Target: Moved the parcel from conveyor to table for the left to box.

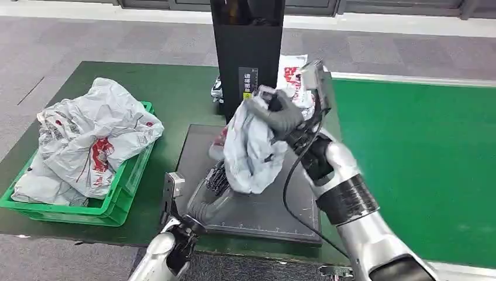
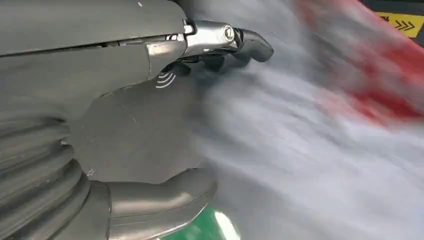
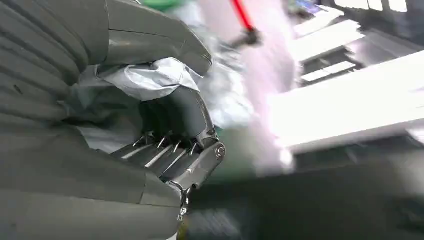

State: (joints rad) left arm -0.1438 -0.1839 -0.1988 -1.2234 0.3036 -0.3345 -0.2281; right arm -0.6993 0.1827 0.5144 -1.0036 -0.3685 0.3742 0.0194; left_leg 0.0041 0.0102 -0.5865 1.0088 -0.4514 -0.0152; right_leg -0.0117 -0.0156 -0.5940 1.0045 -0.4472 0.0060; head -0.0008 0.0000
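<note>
My right hand (image 1: 279, 114) grips the top of a grey plastic parcel (image 1: 250, 153), which hangs above the black mat (image 1: 196, 149) on the green table. In the right wrist view the fingers (image 3: 185, 117) are curled around crumpled grey plastic (image 3: 145, 80). My left hand (image 1: 213, 186) is under and beside the hanging parcel's lower end, fingers spread against it. In the left wrist view the palm (image 2: 135, 130) faces the blurred grey and red bag surface (image 2: 310, 140) at close range, with nothing clasped.
A green crate (image 1: 126, 181) piled with grey parcels (image 1: 88, 140) stands at the table's left. A black upright stand (image 1: 247, 47) rises behind the mat, with more parcels (image 1: 292, 76) beside it. The green conveyor surface (image 1: 421, 152) lies to the right.
</note>
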